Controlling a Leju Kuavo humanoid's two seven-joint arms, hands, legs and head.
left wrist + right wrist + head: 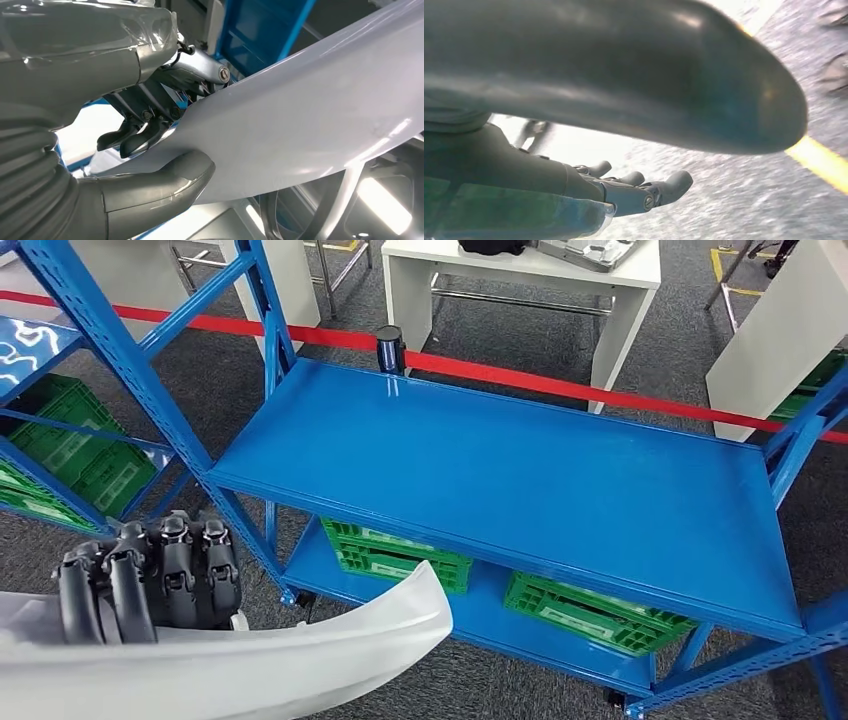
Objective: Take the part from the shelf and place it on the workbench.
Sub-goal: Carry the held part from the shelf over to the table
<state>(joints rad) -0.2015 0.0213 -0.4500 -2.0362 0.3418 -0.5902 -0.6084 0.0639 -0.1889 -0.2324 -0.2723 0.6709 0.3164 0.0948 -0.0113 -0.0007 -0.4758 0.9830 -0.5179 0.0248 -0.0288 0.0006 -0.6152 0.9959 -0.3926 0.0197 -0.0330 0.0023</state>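
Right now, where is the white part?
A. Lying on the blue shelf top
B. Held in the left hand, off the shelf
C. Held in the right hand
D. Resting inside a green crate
B: the left hand grips the white part, its fingers over one face and its thumb under it, while the blue shelf top lies bare.

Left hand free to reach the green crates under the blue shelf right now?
Probably not. The left hand is gripping the white part, thumb underneath and fingers on top. The crates sit low under the shelf board, so it would have to set the part down first.
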